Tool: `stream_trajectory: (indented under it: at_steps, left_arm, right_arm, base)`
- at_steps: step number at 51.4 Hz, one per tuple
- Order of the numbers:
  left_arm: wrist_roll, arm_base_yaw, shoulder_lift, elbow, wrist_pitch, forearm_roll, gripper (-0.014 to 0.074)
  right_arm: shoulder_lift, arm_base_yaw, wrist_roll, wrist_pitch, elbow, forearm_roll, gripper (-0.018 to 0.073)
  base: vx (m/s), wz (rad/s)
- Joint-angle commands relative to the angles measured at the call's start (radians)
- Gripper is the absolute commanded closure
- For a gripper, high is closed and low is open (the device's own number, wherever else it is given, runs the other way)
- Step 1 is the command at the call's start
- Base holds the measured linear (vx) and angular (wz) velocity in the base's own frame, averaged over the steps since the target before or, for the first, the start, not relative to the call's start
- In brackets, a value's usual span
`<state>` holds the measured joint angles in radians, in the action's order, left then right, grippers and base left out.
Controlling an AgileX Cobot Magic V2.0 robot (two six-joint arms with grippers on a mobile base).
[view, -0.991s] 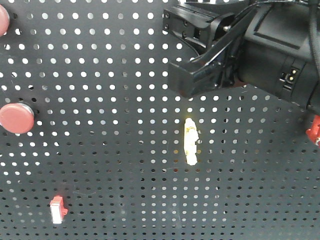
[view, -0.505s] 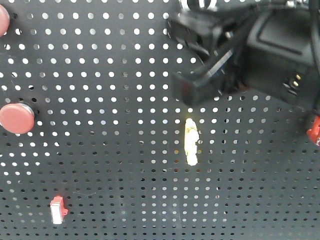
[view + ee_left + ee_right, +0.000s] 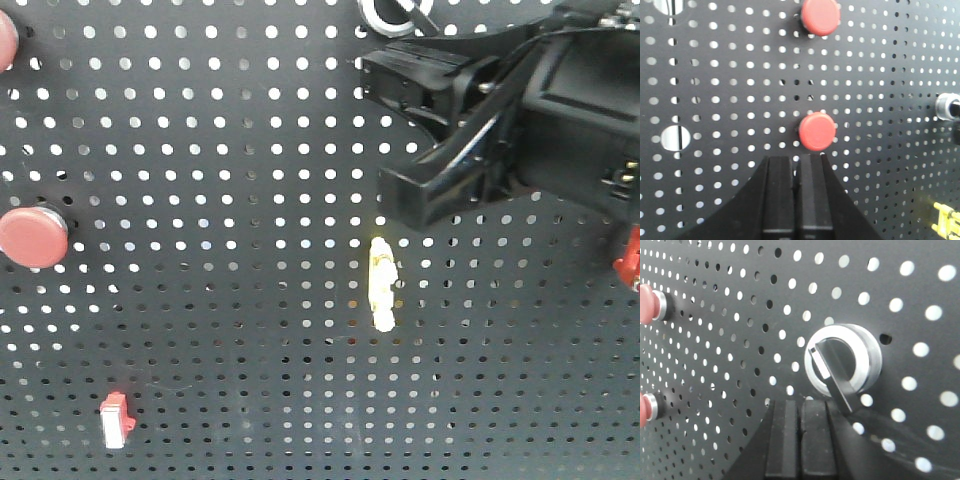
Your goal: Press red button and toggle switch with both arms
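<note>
Both tools are closed, fingers pressed together as blunt pokers. The left tool (image 3: 795, 165) sits just below the lower red button (image 3: 817, 131) on the pegboard (image 3: 890, 75). The right tool (image 3: 799, 410) is under the toggle switch (image 3: 842, 365) — black lever angled down toward its fingertips — drawing back from it.

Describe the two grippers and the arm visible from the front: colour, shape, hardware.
Left gripper and right gripper: matte black, two flat rectangular fingers flaring into a wide base. Right arm in the front view: black, blocky, angular housing with small screw heads and a socket with gold pins. No markings or labels visible.
</note>
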<state>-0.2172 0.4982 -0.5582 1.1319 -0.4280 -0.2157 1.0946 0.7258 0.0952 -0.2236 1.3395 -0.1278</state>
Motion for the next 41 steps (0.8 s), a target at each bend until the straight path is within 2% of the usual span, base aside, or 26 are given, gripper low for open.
stream_trajectory:
  at_steps: [1,10,25,29,41]
  left_arm:
    - [-0.002,0.003,-0.014,0.027,0.069,0.000,0.0594]
    - [-0.002,0.003,-0.014,0.027,0.066,0.000,0.0594]
    - [-0.002,0.003,-0.014,0.027,0.063,0.000,0.0594]
    - [-0.002,0.003,-0.014,0.027,0.061,0.000,0.0594]
    - [-0.003,0.003,-0.014,0.027,0.048,0.000,0.0594]
  right_arm:
    - [-0.094,-0.020,-0.001,0.089,0.038,-0.029,0.0563]
    - [-0.214,-0.020,0.003,-0.024,0.017,-0.029,0.0563]
    - [-0.409,-0.022,0.003,0.004,-0.208,-0.070,0.0563]
    - [-0.419,-0.022,0.003,0.011,-0.238,-0.094,0.0563]
    - [-0.419,-0.022,-0.002,-0.006,-0.289,-0.082,0.0563]
  base:
    - [0.00,0.00]
    - [0.00,0.00]
    - [0.00,0.00]
    - [0.00,0.00]
    - [0.00,0.00]
